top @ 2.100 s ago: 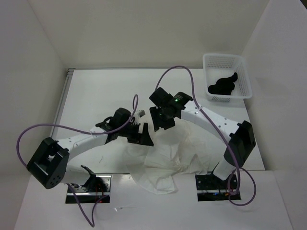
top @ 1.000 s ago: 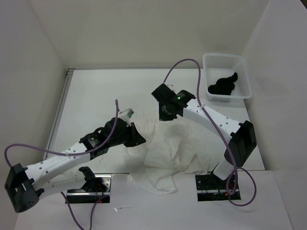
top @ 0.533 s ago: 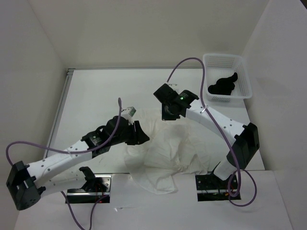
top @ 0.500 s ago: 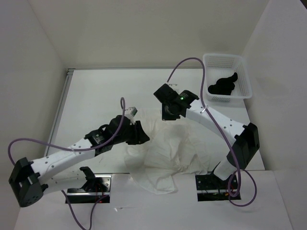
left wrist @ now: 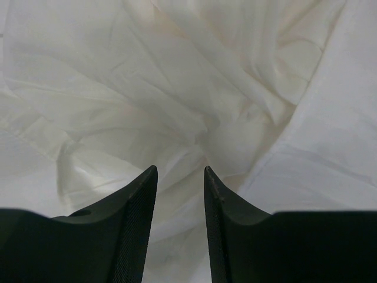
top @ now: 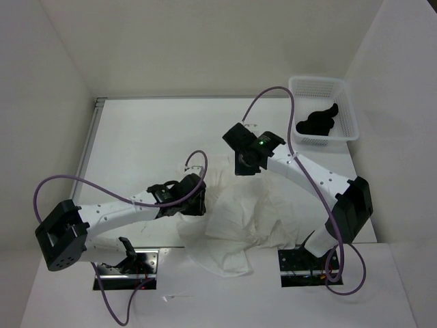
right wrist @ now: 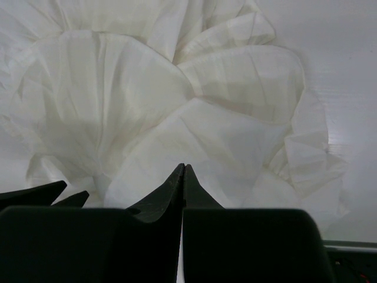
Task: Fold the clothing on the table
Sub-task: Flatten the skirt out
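Observation:
The clothing (top: 246, 219) is a thin white wrinkled garment lying bunched on the near half of the table (top: 150, 130), with its near edge hanging past the table front. My left gripper (top: 198, 203) is at the garment's left edge. In the left wrist view it (left wrist: 180, 170) is open, and creased fabric (left wrist: 177, 88) lies under and between the fingers without being pinched. My right gripper (top: 244, 166) hovers over the garment's far edge. In the right wrist view it (right wrist: 184, 166) is shut, nothing shows between its tips, and pleated folds (right wrist: 147, 88) lie below.
A white mesh basket (top: 345, 102) stands at the far right corner with a black cloth lump (top: 316, 123) inside. Purple cables loop above both arms. The table's metal edge (top: 92, 137) runs along the left side. Walls close in on three sides.
The left gripper has partly closed and settled slightly nearer at the garment's left edge, and its arm has swung. The right gripper drifted a little to the right, and has closed.

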Robot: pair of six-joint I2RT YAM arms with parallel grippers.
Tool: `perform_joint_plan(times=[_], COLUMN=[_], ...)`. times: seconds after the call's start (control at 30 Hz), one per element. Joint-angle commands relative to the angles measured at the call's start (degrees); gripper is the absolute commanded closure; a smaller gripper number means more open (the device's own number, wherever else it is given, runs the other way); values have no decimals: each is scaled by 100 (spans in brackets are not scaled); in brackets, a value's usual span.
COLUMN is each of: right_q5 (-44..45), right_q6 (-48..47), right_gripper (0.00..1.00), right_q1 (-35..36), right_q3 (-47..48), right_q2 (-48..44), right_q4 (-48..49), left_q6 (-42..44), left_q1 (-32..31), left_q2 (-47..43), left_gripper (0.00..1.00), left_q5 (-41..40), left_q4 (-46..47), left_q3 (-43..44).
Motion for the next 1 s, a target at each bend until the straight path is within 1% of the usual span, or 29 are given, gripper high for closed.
perform_joint_plan(times=[0.0,0.1,0.17,0.33,0.4,0.53,0.63,0.7,0.73,0.8,0.97], right_q5=[138,76,15,15,15,15,15,15,15,15,15], right_q6=[57,4,4,4,-48,-48,-48,-48,-48,-48,-48], right_gripper=[100,100,98,98,97,97,96,96,96,96,95], right_q1=[-103,-155,-156,-156,-156,-156,-156,-156,-156,-156,-156], right_q3=[-40,-40,21,136,136,136,136,136,136,136,136], right_q2=[-279,-217,-113,-112,-59,-59,-59,-59,-59,-59,-59], right_q4=[-62,-62,-62,-62,-115,-115,-115,-115,-115,-167,-168], left_q6=[-80,-19,104,508,509,456,456,535,587,649,702], left_q1=[-38,-90,-230,-284,-284,-336,-336,-336,-336,-389,-591], left_q2=[16,-36,-36,34,34,34,34,139,139,271,271], left_gripper=[55,55,55,54,54,54,54,54,54,54,54], left_q5=[-271,-139,-139,203,387,257,257,327,518,582,635], left_q4=[134,512,566,732,785,864,1119,1242,1312,1313,962], left_q3=[-123,-176,-115,8,-44,-185,-185,-185,-185,-97,35])
